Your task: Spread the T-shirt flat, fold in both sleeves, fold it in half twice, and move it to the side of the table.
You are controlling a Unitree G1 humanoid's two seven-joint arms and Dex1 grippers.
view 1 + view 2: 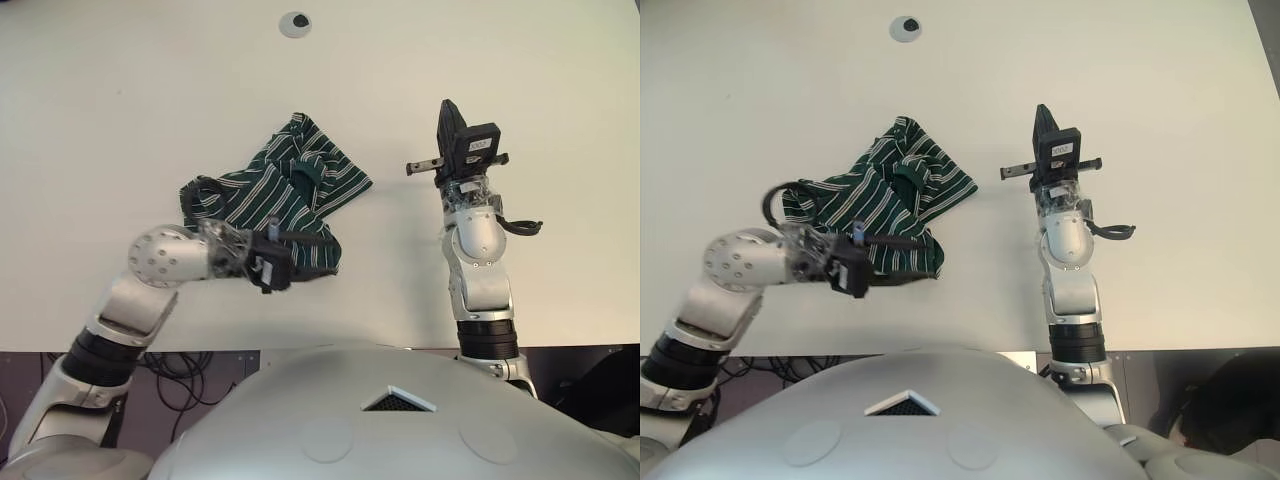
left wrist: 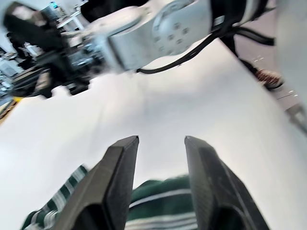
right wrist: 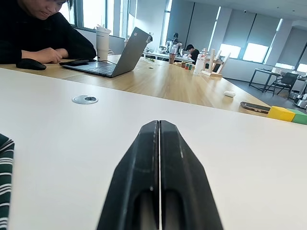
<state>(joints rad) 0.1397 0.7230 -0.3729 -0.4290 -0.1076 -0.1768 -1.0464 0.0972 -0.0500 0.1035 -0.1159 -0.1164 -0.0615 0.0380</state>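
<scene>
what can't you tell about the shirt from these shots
Sleeves of the shirt: head views, lost in crumpled folds.
Its near hem: head views, covered by the left gripper.
Whether that gripper touches fabric: left wrist view, blurred, cut off at the edge.
Most of the shirt: right wrist view, cut off at the edge.

I see my left gripper [image 2: 160, 141] with its dark fingers spread apart. The green-and-white striped fabric T-shirt [image 2: 158, 199] shows between them on the smooth white table [image 2: 158, 105].
</scene>
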